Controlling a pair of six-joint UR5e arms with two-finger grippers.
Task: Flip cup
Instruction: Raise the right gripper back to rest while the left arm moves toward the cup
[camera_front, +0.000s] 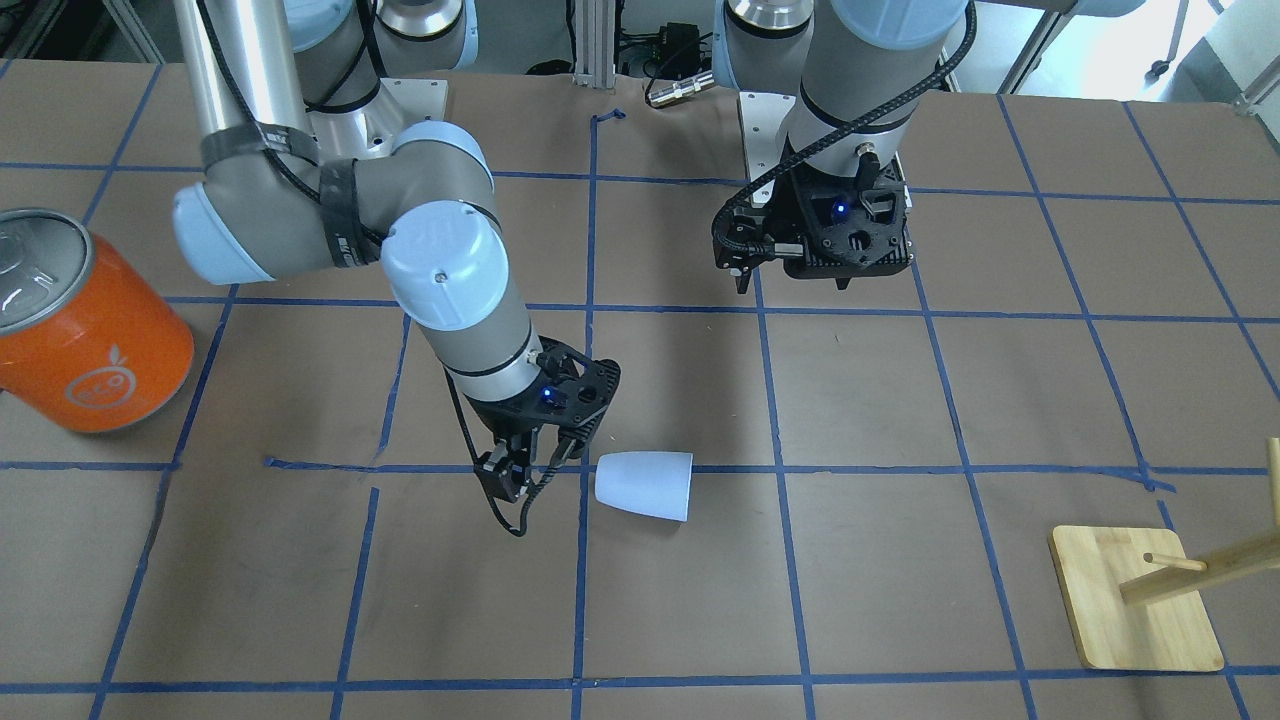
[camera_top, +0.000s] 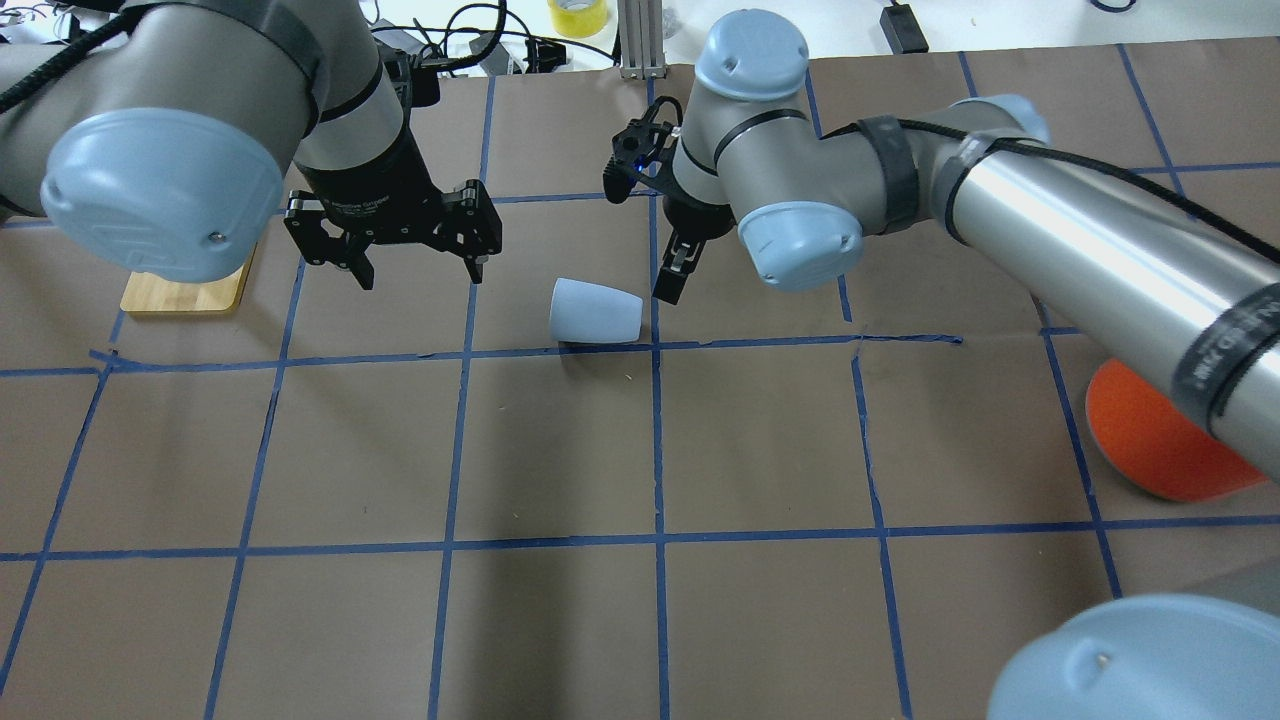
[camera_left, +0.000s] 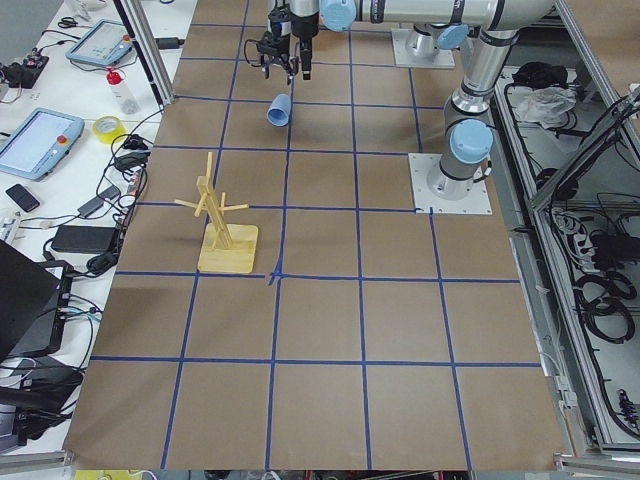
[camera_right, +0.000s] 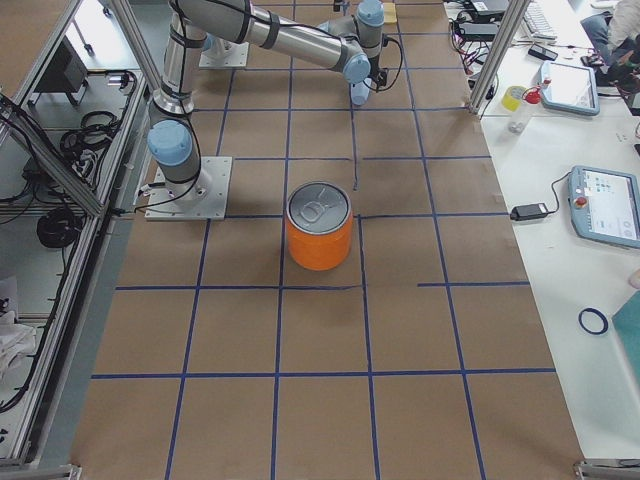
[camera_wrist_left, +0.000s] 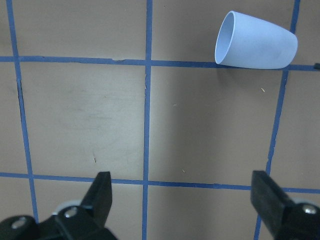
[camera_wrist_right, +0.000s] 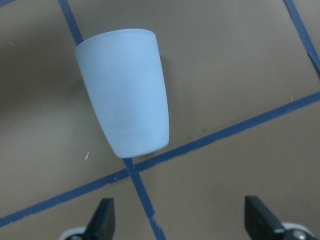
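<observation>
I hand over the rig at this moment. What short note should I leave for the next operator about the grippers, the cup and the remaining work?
Cup: lies on its side on the table between the two grippers, mouth toward the left gripper.
Left gripper: open, empty, hovering apart from the cup.
Right gripper: open, empty, low beside the cup's base end, not touching it.
Done: the approach only. Nothing is gripped.
Left: grasp the cup and flip it.

The cup (camera_front: 645, 484) is plain pale blue-white. The table (camera_front: 900, 400) is brown, gridded with blue tape (camera_front: 580, 600). At three o'clock the can (camera_front: 100, 340) is orange, its logo perhaps white.
</observation>
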